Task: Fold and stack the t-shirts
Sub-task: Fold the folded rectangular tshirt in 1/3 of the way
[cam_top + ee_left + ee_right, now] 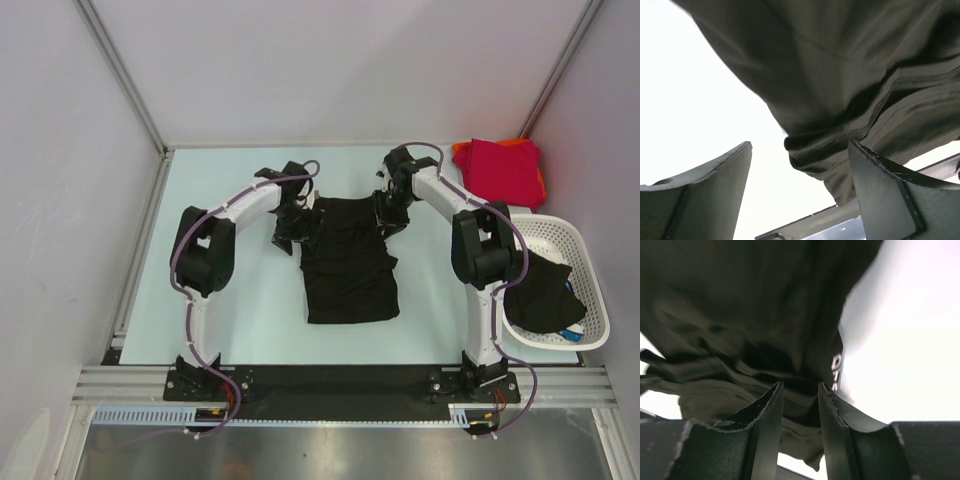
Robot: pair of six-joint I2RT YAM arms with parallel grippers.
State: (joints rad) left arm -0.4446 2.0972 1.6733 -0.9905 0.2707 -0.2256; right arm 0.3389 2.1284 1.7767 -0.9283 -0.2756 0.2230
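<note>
A black t-shirt (pixel 348 265) lies partly folded in the middle of the table. My left gripper (pixel 293 228) is about midway along its left edge, and in the left wrist view it (pixel 800 150) is wide open, with the shirt's bunched hem (pixel 840 125) between the fingers (pixel 890 195) but not pinched. My right gripper (pixel 388 215) is about midway along the right edge. In the right wrist view it (pixel 800 387) is low over rumpled black cloth (pixel 740 340), jaws a narrow gap apart. A crimson red shirt (pixel 500 170) lies folded on an orange one (pixel 462 150) at the back right.
A white lattice basket (pixel 585 290) stands at the right edge with another black garment (pixel 540 295) in it. The table surface (pixel 230 300) is pale, with walls close on the left, back and right.
</note>
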